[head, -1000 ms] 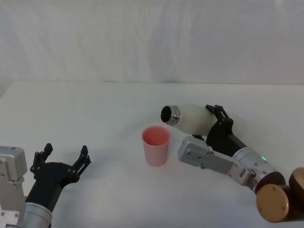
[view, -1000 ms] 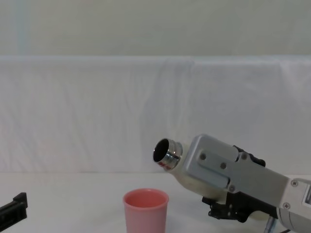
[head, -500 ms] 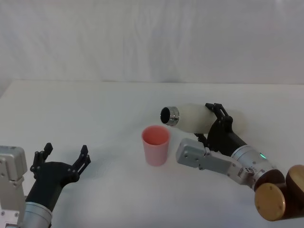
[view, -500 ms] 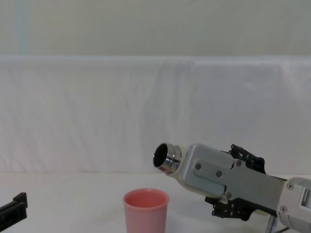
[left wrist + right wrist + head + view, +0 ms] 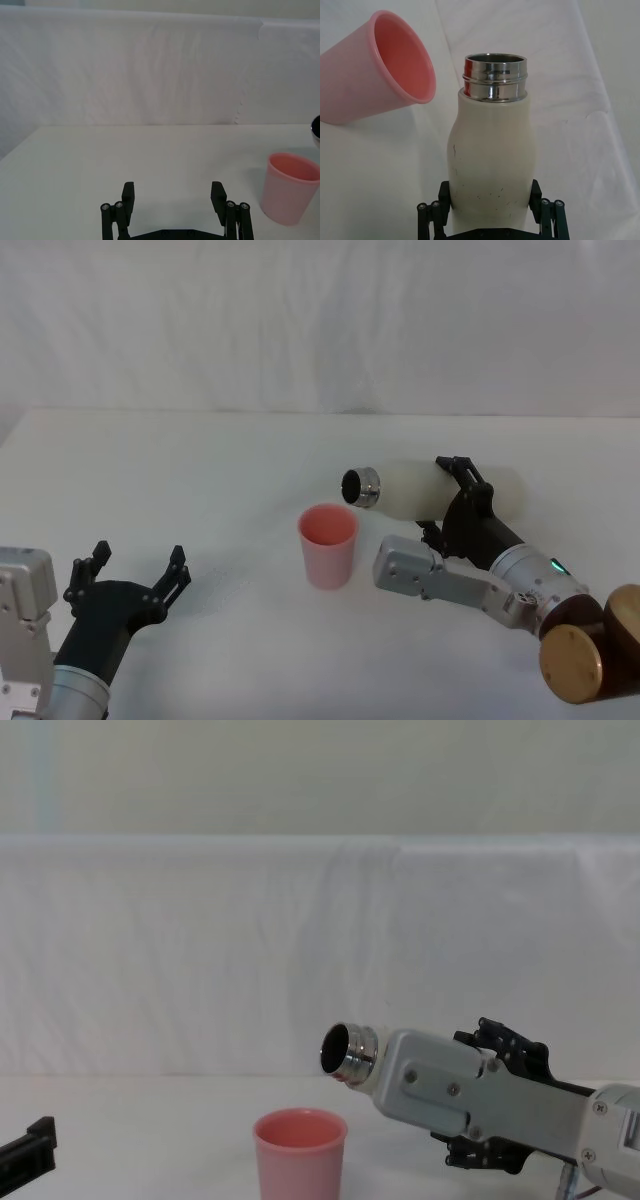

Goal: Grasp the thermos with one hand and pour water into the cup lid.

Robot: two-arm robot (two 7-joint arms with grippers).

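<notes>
The cream-white thermos [image 5: 400, 490] lies almost level in the air, with my right gripper [image 5: 446, 500] shut on its body. Its steel neck [image 5: 360, 487] points left, just above and to the right of the rim of the cup lid [image 5: 328, 545]. The pink cup lid stands upright on the table. In the right wrist view the thermos [image 5: 492, 155] sits between the fingers [image 5: 536, 194], with the cup lid [image 5: 375, 70] beside its mouth. No water shows. My left gripper [image 5: 128, 575] rests open at the near left, with the cup lid [image 5: 291, 187] off to its side.
A white cloth covers the table [image 5: 200, 470] and a white backdrop [image 5: 320, 320] hangs behind it. There is bare cloth between the left gripper and the cup lid. The grey wrist housing of the right arm [image 5: 470, 1092] sits low, to the right of the cup lid [image 5: 300, 1152].
My right gripper has tipped the thermos flatter, and its mouth has dropped closer to the cup lid's rim. The cup lid and left arm have not moved.
</notes>
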